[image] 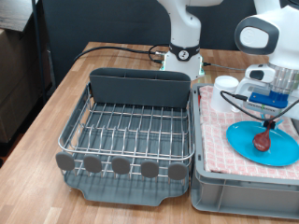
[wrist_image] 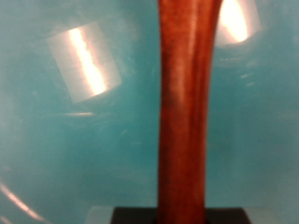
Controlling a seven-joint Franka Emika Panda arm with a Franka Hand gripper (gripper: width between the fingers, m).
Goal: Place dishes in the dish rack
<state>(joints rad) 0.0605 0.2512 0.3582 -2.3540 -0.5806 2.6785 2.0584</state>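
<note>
The dish rack [image: 131,131] stood well off toward the exterior view's left of the pincer, its wires bare. Just beside the pincer on that side, the white mug [image: 224,91] sat on the red-checked cloth [image: 217,140] in the grey bin [image: 234,191]. The pincer [image: 265,119] hung directly over the light-blue plate [image: 280,147], its fingers at the upright handle of the wooden spoon [wrist_image: 187,112], whose bowl rested on the plate. The fingers were clamped on the handle.

The white arm reaches in from the exterior view's top right; its wrist bends downward; the gripper [image: 265,119] points straight down, low at the exterior view's right; the fingers are nearly closed.
</note>
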